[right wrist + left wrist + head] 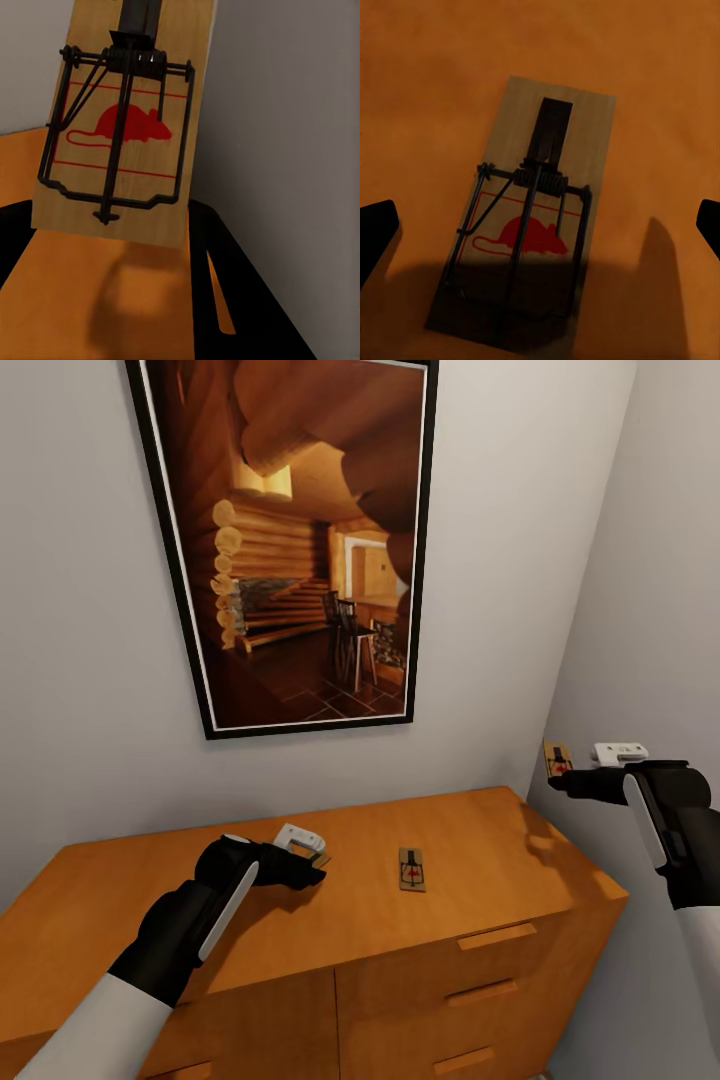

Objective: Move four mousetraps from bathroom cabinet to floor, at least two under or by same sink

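The orange-brown cabinet (480, 830) stands against the wall below me. One mousetrap (412, 869) lies flat on its top, right of centre. My left gripper (312, 868) hovers open just above a second mousetrap (532, 225) on the cabinet top; its black fingertips (375, 232) stand wide apart on either side of the trap without touching it. My right gripper (562, 780) is raised off the cabinet's right end, close to the side wall, shut on a third mousetrap (557, 759) that stands on edge, its red mouse print (124, 126) facing the wrist camera.
A large black-framed picture (300, 540) of a log cabin hangs on the wall above the cabinet. The grey side wall (650, 610) closes in right beside my right arm. Drawer fronts with wooden handles (497, 935) face me.
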### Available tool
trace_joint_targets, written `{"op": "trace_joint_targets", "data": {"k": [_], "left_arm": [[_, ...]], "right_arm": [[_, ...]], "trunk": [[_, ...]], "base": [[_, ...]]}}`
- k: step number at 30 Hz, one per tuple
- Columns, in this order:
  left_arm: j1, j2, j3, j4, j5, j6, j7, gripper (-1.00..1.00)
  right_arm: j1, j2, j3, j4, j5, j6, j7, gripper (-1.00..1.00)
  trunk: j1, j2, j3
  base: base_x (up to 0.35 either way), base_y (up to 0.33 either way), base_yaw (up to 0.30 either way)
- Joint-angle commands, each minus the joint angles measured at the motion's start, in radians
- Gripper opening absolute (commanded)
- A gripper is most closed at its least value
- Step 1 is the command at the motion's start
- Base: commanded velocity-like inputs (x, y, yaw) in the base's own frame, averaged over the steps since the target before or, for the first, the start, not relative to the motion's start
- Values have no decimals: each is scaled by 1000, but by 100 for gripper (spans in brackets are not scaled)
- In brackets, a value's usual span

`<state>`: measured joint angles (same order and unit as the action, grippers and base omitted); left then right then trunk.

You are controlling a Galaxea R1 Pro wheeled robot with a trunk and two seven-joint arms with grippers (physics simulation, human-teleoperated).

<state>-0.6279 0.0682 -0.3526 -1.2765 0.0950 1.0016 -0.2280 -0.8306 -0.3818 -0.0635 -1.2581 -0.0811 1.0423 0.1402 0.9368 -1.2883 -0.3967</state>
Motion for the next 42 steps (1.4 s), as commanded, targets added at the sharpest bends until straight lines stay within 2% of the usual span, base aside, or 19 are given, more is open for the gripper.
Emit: {"op": "trace_joint_targets", "data": {"k": [1, 42], "left_arm": [[-1, 1, -2, -1, 9, 5, 6, 100], [-1, 2, -2, 2, 9, 4, 6, 100]], "right_arm": [[-1, 0, -1, 0, -11, 5, -4, -100], [-1, 0, -1, 0, -11, 5, -4, -100]], "trunk": [[0, -1, -1], [0, -1, -1]], "base": [[0, 0, 0], [-21, 7, 0]]}}
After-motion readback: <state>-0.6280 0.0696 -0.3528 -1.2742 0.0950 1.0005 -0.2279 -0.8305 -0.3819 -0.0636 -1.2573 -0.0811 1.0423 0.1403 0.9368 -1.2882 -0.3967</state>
